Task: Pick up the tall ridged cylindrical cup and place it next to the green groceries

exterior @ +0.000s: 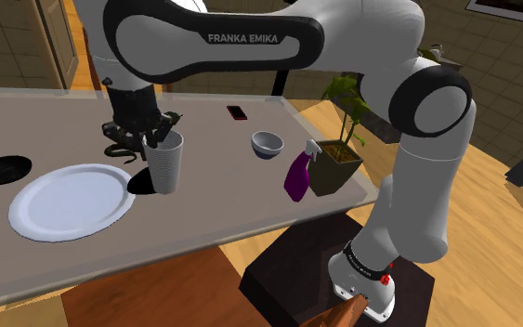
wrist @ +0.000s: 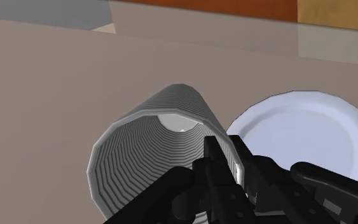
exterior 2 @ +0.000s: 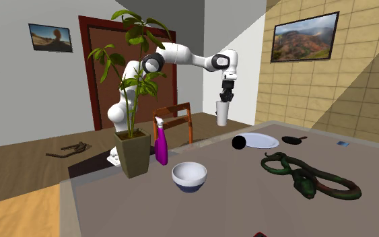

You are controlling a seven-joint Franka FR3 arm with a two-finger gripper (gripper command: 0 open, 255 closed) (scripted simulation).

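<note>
Your gripper (exterior: pixel 156 139) has its jaws clamped on the rim of the cup (exterior: pixel 168 167), a tall, finely ridged, pale cylinder; the gripper hides part of that rim.

The white arm (exterior: pixel 361 37) arches from the shoulder view's lower right to its upper left, wrist bent down. The black gripper (exterior: pixel 153 137) points downward, seemingly clamped on the rim of the ridged cup (exterior: pixel 166 165).
</note>
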